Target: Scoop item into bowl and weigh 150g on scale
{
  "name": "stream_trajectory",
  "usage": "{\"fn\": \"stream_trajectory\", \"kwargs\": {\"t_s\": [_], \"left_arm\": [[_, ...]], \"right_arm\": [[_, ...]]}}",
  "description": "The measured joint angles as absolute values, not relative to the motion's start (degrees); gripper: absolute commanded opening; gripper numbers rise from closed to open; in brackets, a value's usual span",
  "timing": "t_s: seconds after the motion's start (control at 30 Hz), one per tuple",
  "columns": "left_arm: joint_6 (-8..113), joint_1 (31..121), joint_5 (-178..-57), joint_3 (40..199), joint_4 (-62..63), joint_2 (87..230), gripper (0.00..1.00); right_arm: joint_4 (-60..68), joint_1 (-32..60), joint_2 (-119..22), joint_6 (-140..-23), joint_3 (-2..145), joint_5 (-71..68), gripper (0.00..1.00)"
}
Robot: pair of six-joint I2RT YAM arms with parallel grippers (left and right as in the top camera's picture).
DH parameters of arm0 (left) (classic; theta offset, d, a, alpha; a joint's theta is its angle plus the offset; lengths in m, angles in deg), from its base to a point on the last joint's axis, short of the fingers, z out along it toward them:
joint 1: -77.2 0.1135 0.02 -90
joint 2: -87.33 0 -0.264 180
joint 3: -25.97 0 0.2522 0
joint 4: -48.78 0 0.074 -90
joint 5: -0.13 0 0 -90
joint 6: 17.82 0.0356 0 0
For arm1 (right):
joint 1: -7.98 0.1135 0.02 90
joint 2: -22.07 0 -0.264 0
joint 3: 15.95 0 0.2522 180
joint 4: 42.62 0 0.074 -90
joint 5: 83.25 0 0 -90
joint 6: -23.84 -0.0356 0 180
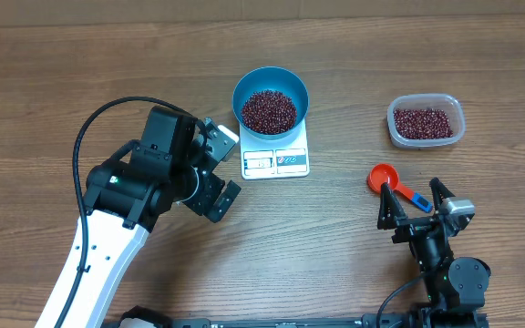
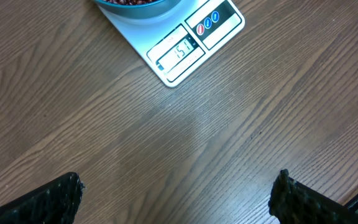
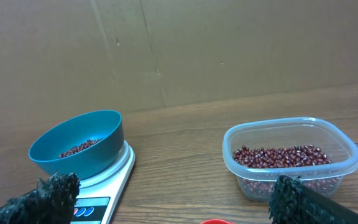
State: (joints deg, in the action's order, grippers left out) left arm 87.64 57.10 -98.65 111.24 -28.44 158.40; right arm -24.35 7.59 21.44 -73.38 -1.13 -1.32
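Observation:
The blue bowl [image 1: 271, 84] stands on the white scale [image 1: 276, 161] and holds a heap of red-brown beans [image 1: 268, 111]. My left gripper [image 1: 236, 165] is open just left of the scale with nothing between its fingers. In the left wrist view the scale [image 2: 194, 38] lies ahead of the open gripper [image 2: 179, 190], its display lit, and the bowl [image 2: 135, 4] shows at the top edge. My right gripper [image 1: 411, 186] is open above the blue handle of a red scoop [image 1: 383, 176] lying on the table. Its wrist view shows the bowl [image 3: 79, 146] and the scale [image 3: 115, 179].
A clear plastic tub [image 1: 426, 138] of beans sits at the right, seen also in the right wrist view as the tub [image 3: 291, 134]. A cardboard wall [image 3: 179, 50] stands behind the table. Bare wood lies between the scale and the tub.

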Motion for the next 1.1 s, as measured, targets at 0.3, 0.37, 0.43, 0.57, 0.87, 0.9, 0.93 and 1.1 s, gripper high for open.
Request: {"fn": "stream_trajectory", "kwargs": {"t_s": [0.3,0.37,0.43,0.57,0.87,0.9,0.93,1.1], "left_arm": [[87.3,57.1,-98.6,111.2,-28.0,158.4,1.0],[87.2,57.1,-98.6,111.2,-28.0,158.4,1.0],[87.0,57.2,-98.6,111.2,-27.9,158.4,1.0],[86.0,59.0,-98.6,111.2,-27.1,158.4,1.0],[85.8,69.5,-99.0,111.2,-23.6,157.1,1.0],[85.8,70.7,-99.1,111.2,-23.6,156.4,1.0],[85.8,71.9,-99.2,111.2,-23.5,155.8,1.0],[85.8,76.9,-100.6,111.2,-23.5,151.4,1.0]], "right_arm": [[-24.4,7.6,21.4,-73.4,-1.1,-1.3,1.0],[-24.3,7.6,21.4,-73.4,-1.1,-1.3,1.0],[-24.4,7.6,21.4,-73.4,-1.1,-1.3,1.0],[-24.4,7.6,21.4,-73.4,-1.1,-1.3,1.0],[-24.4,7.6,21.4,-73.4,-1.1,-1.3,1.0],[-24.3,7.6,21.4,-73.4,-1.1,-1.3,1.0],[-24.4,7.6,21.4,-73.4,-1.1,-1.3,1.0],[-24.4,7.6,21.4,-73.4,-1.1,-1.3,1.0]]}}
